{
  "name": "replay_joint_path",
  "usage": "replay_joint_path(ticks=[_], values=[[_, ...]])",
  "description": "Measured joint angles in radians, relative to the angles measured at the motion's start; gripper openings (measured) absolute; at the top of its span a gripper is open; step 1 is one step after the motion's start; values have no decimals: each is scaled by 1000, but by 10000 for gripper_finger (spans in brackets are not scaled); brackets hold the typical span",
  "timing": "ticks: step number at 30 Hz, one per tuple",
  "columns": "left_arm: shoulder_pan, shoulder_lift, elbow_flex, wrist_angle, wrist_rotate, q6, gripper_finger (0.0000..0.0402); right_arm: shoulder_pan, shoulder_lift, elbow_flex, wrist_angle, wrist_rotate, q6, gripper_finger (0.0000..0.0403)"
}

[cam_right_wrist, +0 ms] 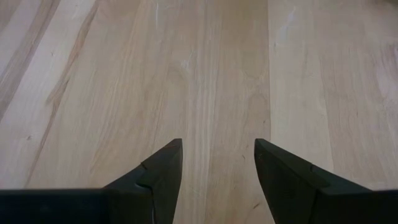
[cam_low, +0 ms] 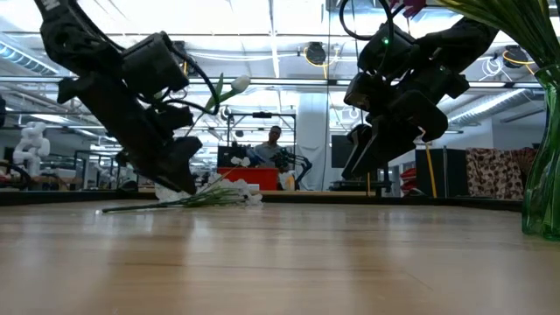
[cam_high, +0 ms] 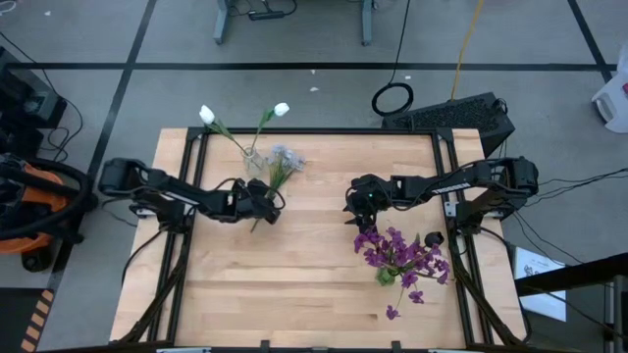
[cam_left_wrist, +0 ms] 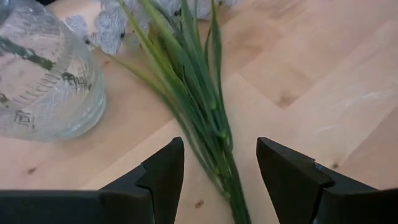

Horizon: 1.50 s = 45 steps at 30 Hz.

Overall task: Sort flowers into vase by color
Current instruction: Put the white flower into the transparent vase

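Observation:
A bunch of pale grey-blue fluffy flowers [cam_high: 281, 162] lies flat on the table, its green stalks [cam_left_wrist: 205, 118] running toward my left gripper [cam_high: 263, 201]. That gripper is open, its fingers on either side of the stalks' lower part, apart from them. A clear glass vase [cam_high: 252, 157] beside the bunch holds two white tulip-like buds [cam_high: 207, 115]. Purple flowers [cam_high: 397, 257] stand in a vase at the right. My right gripper [cam_high: 359, 203] is open and empty above bare wood.
The purple vase's glass wall [cam_low: 542, 175] shows close at the right in the low view. Black rails [cam_high: 294, 130] frame the wooden top. Bare wood [cam_high: 314, 245] lies between the two arms and toward the near edge. A person [cam_low: 274, 144] sits in the room beyond the table.

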Motion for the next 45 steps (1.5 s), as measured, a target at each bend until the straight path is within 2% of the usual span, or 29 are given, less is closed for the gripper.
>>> replay_joint_path(ticks=[8, 26, 29, 39, 45], values=[[5, 66, 0, 89, -45, 9, 207, 0, 0, 0, 0, 0, 1, 192], [30, 142, 0, 141, -45, 26, 202, 0, 0, 0, 0, 0, 3, 192], [30, 142, 0, 153, -34, 27, 181, 0, 0, 0, 0, 0, 3, 192], [29, 142, 0, 156, -26, 27, 75, 0, 0, 0, 0, 0, 3, 192], [28, 142, 0, 162, -25, 27, 36, 0, 0, 0, 0, 0, 3, 192]])
